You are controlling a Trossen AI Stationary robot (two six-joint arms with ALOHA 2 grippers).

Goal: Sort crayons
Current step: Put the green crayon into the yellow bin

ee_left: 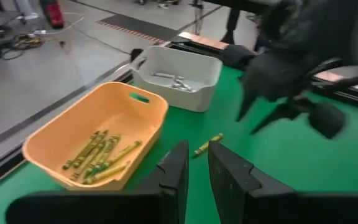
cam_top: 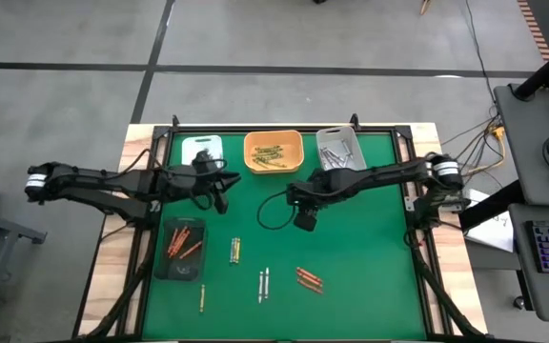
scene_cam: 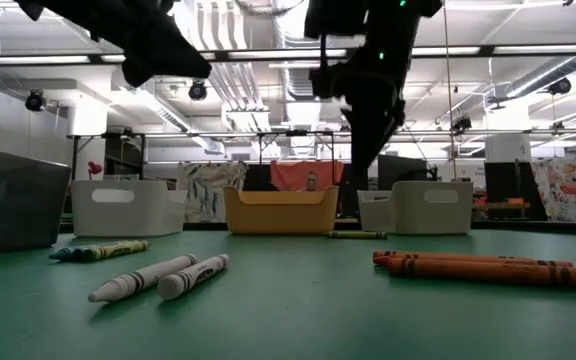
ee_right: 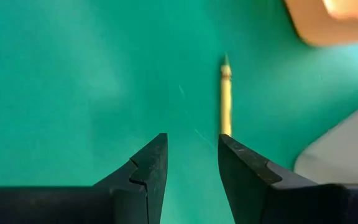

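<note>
Loose crayons lie flat on the green mat: a yellow pair [cam_top: 235,250], a white pair [cam_top: 264,283], an orange pair [cam_top: 309,278] and a single one [cam_top: 201,298]. One yellow crayon [ee_right: 225,99] lies just beyond the fingertips of my right gripper [ee_right: 192,146], which is open, points down and hangs above the mat's middle [cam_top: 303,219]. My left gripper [ee_left: 197,168] hovers at the far left [cam_top: 219,191], near the orange tray. Its fingers stand a narrow gap apart with nothing between them.
Along the far edge stand a white tray [cam_top: 201,150], an orange tray [cam_top: 294,143] with yellow-olive crayons and a grey-white tray [cam_top: 354,148] with grey crayons. A dark tray [cam_top: 165,262] with red-orange crayons sits near left. A black cable [cam_top: 270,214] loops by the right arm.
</note>
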